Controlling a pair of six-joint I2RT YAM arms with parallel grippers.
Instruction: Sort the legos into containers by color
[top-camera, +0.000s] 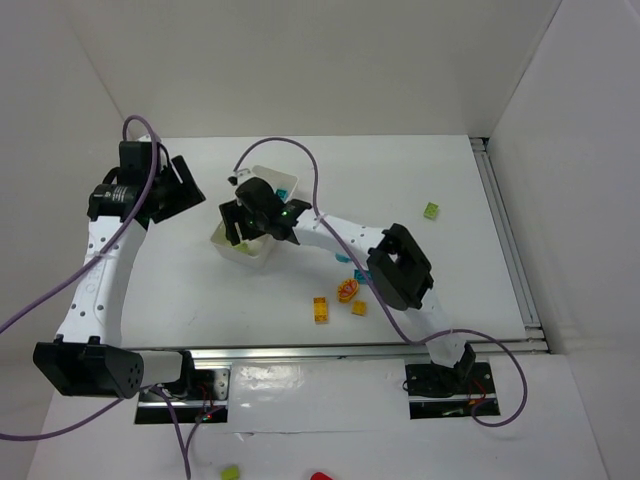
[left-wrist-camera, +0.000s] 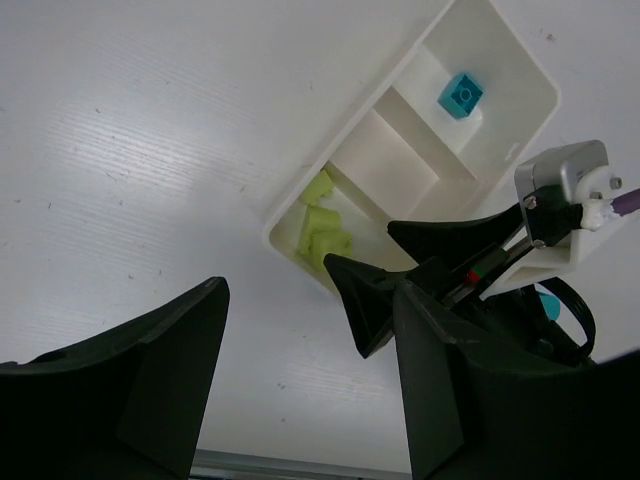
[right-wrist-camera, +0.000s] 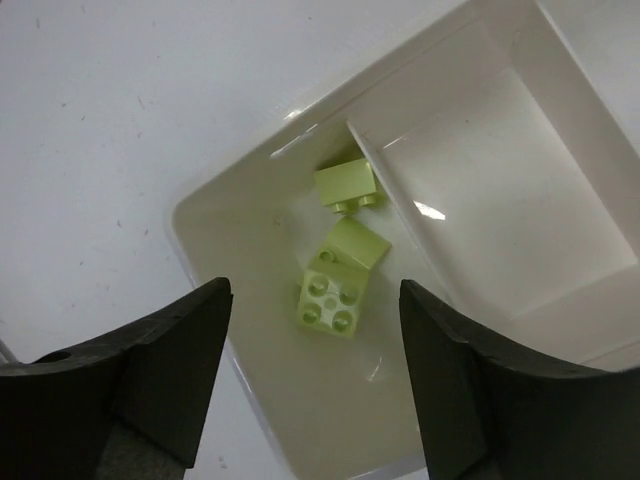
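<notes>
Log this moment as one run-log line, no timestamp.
right tool open, empty, above tray end compartment | lime legos inside | left tool open, empty, beside tray | teal lego in opposite end compartment

White links (top-camera: 100, 280), black joints (top-camera: 400, 268), purple cables (top-camera: 312, 170), perhaps green LED (top-camera: 287, 211)

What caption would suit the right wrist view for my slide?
Open right gripper above the end compartment of the tray, which holds three lime green bricks.
</notes>
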